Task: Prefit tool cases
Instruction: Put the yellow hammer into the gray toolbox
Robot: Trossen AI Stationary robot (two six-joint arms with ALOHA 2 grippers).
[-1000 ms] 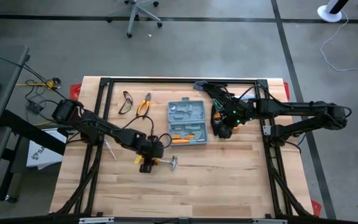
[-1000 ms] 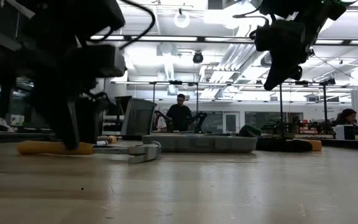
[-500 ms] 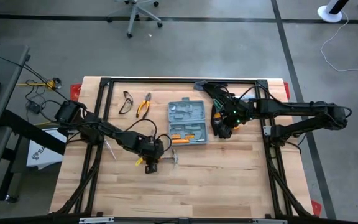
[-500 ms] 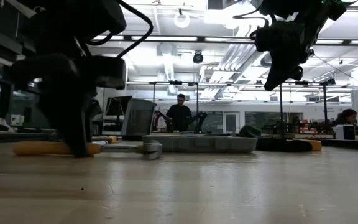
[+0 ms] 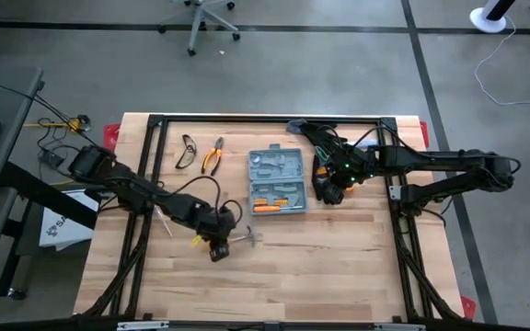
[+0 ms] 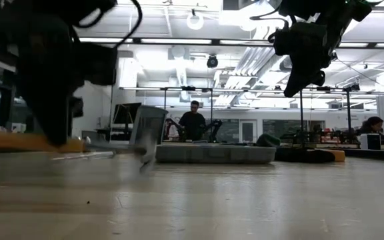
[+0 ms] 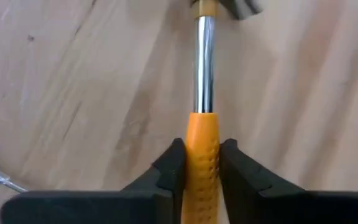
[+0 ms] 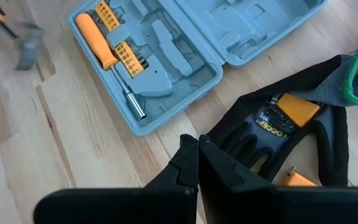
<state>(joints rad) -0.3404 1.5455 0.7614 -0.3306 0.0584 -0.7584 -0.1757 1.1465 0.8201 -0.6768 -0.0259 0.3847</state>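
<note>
On the tabletop [image 5: 339, 267], near its middle, the case [image 5: 277, 180] lies open and flat, its two grey-blue halves side by side. In the right wrist view one half holds an orange-handled screwdriver [image 8: 98, 45] and rows of orange bits [image 8: 129, 57]; the other half shows empty moulded recesses.

The left gripper [image 5: 217, 246] is in front of the case, toward the near edge, apart from it. Its jaws are closed on the orange handle of a hammer [image 7: 202, 81]; in the left wrist view the handle sits squeezed between the two dark fingers [image 7: 171, 169], with the steel shaft running forward to the head. In the low view the hammer looks raised off the wood and tilted, though it is blurred there.

The right gripper [image 5: 331, 188] hangs just beside the case's right side, above a black glove [image 8: 278, 134]. Its jaws are pressed together with nothing between them.

At the far left of the tabletop lie safety glasses [image 5: 187, 150] and orange-handled pliers [image 5: 213, 155], near each other and apart from the case. A thin rod-like tool [image 5: 164, 221] lies beside the left arm.

People sit in the room beyond, seen in the low view.
</note>
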